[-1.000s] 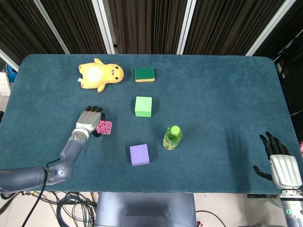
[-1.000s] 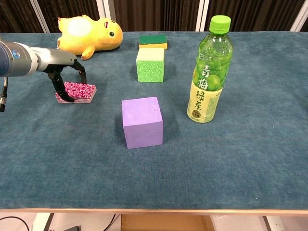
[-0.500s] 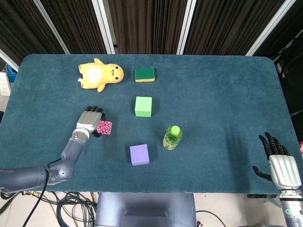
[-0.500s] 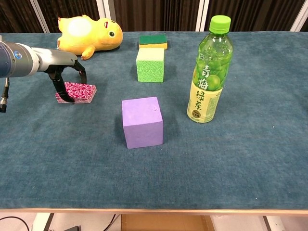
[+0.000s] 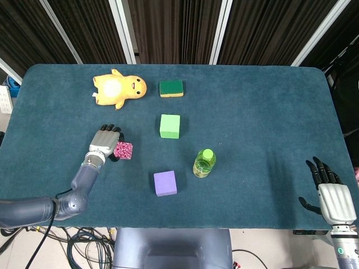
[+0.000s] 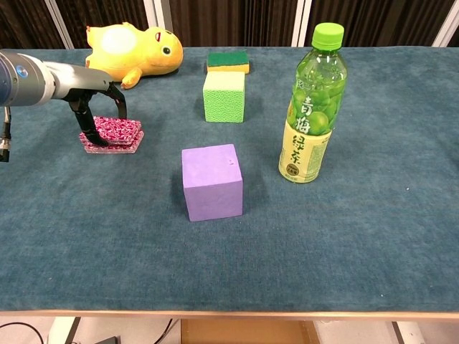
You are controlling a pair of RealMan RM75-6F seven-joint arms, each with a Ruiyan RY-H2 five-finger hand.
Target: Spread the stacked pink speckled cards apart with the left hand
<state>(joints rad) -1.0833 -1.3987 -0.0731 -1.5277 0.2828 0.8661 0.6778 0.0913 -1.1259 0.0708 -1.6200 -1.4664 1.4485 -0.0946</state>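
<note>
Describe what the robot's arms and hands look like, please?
The left arm is smooth, rounded, blue-grey, with a silvery wrist ring. Each hand, left hand and right hand, has a silver-grey ridged back plate and black fingers. Black cables hang below the table edge near the left arm.

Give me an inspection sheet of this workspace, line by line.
Surface: dark teal cloth table.
Job's things: pink speckled cards, stacked, upper ones slightly offset.
Clutter: yellow plush toy, green sponge, green block, purple block, green bottle standing upright.
Hands: left hand over the cards, fingers at the stack's left edge; right hand open at the table's near right edge.
Cables: black cables on the floor below the table.
Surroundings: dark curtains behind.
</note>
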